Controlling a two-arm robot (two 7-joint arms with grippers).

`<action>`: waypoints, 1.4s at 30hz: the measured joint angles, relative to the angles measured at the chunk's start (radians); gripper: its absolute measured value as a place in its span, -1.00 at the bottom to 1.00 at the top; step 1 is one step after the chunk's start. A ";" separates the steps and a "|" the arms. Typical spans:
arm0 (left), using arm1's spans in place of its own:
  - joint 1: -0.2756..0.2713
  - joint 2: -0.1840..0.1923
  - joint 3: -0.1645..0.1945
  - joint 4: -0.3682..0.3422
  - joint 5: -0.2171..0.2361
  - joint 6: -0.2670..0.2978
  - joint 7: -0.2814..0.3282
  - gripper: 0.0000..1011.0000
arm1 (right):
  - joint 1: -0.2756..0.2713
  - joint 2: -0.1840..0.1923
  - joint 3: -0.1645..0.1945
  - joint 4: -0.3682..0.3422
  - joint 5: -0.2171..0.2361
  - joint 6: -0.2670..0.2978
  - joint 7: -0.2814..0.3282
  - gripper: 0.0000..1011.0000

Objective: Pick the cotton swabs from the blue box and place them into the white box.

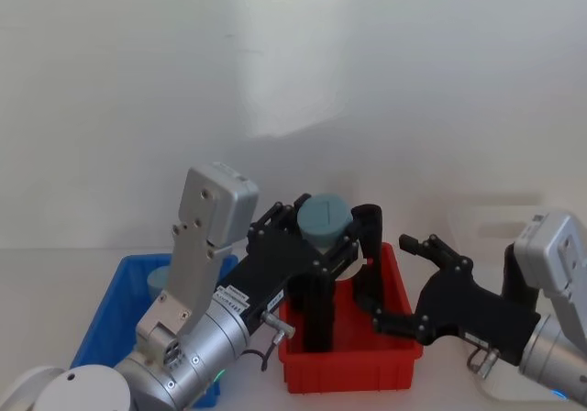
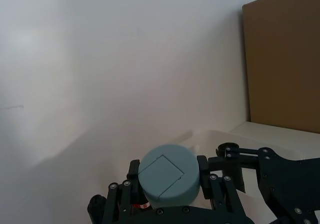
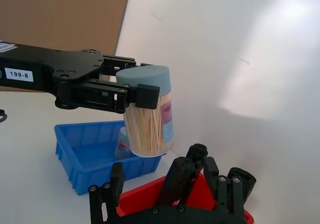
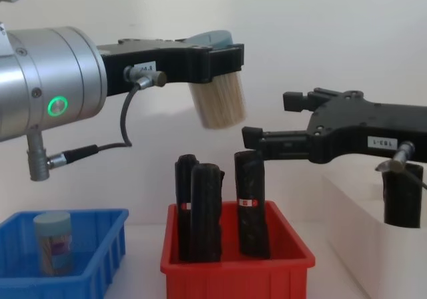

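In blue box [image 4: 100, 242]: one spare jar [image 4: 52, 242]. Next, left claw [image 1: 326, 238] clamps cotton swabs jar [image 4: 219, 102] high over red bin [image 4: 233, 269]; right claw [image 1: 404, 281] spread, empty. Best: hand jar over to right claw, which lowers it upright into white box [image 4: 357, 209].

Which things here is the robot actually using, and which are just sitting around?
In the job:
the jar of cotton swabs clamped in the left gripper; a second jar standing in the blue box; the white box on the right; the right gripper, open to take the jar.

Just lying about:
the red bin; the black rolls standing in it.
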 joint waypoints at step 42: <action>-0.014 -0.045 0.031 0.027 0.032 -0.002 -0.063 0.36 | 0.087 -0.035 -0.022 0.057 0.021 0.062 0.057 0.98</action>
